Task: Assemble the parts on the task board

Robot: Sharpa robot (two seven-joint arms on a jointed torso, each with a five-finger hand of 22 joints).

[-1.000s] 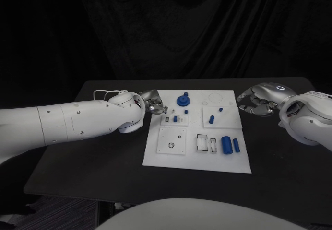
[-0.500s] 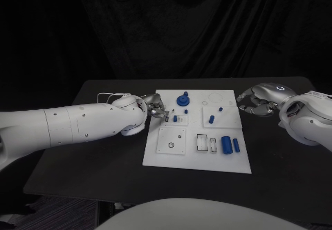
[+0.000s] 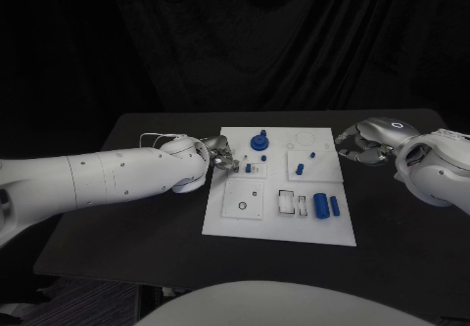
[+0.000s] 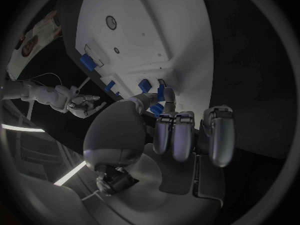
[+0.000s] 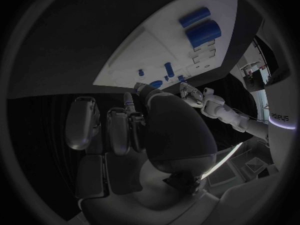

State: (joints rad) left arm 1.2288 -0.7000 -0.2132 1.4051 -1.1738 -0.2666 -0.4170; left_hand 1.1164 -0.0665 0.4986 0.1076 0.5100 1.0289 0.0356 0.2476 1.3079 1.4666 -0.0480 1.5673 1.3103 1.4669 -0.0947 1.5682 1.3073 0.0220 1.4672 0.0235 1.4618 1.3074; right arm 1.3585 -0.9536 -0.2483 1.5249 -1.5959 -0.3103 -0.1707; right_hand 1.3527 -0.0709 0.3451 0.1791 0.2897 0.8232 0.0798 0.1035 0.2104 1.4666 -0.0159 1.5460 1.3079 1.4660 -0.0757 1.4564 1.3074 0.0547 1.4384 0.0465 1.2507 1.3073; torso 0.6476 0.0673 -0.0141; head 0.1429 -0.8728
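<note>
The white task board (image 3: 279, 224) lies mid-table. On it stand a blue gear-like part with a peg (image 3: 259, 142), small blue pegs (image 3: 248, 168) (image 3: 312, 155), and two blue cylinders (image 3: 320, 204) near its right side. My left hand (image 3: 221, 151) hovers at the board's left edge, level with the gear part. Its fingers (image 4: 175, 135) are curled in with a small blue part at their tips, and the thumb points at the board (image 4: 156, 30). My right hand (image 3: 356, 145) hangs just off the board's right edge, fingers (image 5: 119, 130) curled, holding nothing. The two cylinders (image 5: 201, 30) lie nearer to me.
Small square white plates (image 3: 244, 199) and a slotted block (image 3: 287, 202) sit on the board. Black table (image 3: 147, 224) surrounds the board on all sides, with a dark curtain behind.
My left arm has pushed slightly further in, and its hand has crept a little lower over the board's left edge. The right hand has stayed still.
</note>
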